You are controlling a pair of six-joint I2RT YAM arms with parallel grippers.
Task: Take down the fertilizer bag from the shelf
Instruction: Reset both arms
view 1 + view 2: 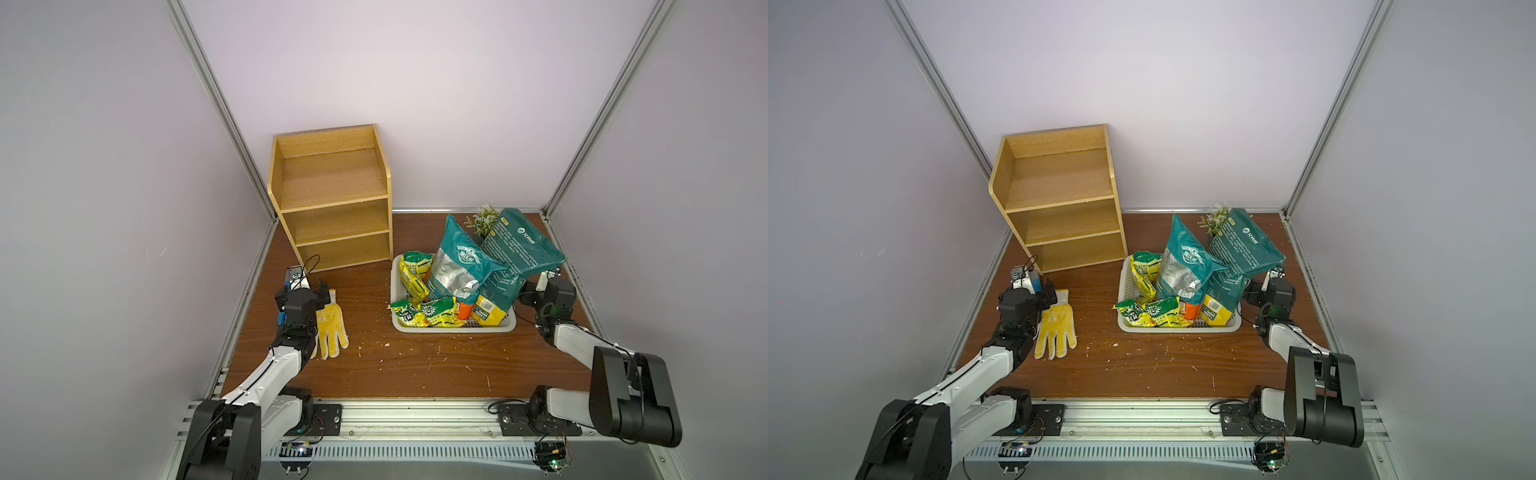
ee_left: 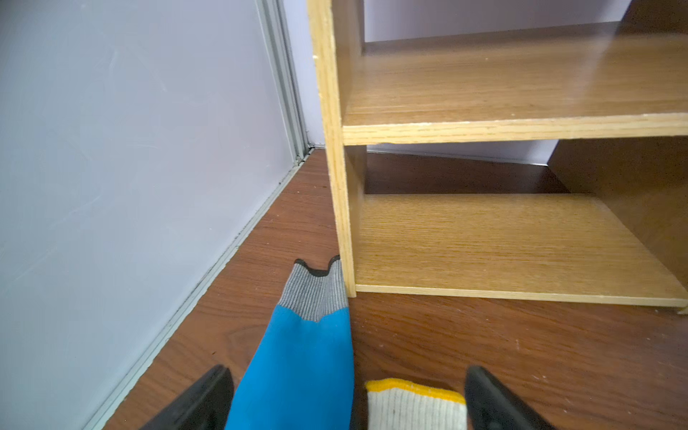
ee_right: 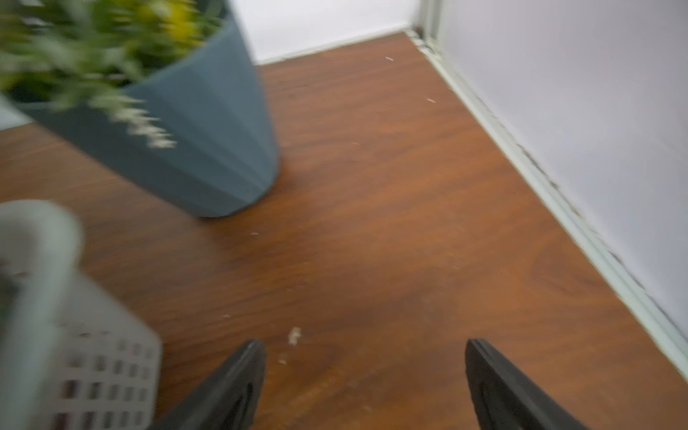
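Brown wood-grain bench (image 1: pixel 415 365): light-brown wooden three-tier shelf (image 1: pixel 332 195) at 11 o'clock, all tiers bare. Two teal fertilizer bags (image 1: pixel 457 266) propped in white perforated plastic basket (image 1: pixel 453 329) at 2 o'clock. L pincer (image 2: pixel 350 372), R pincer (image 3: pixel 365 346) both agape, empty; R beside basket. Task prob. done, no bag left on shelf.
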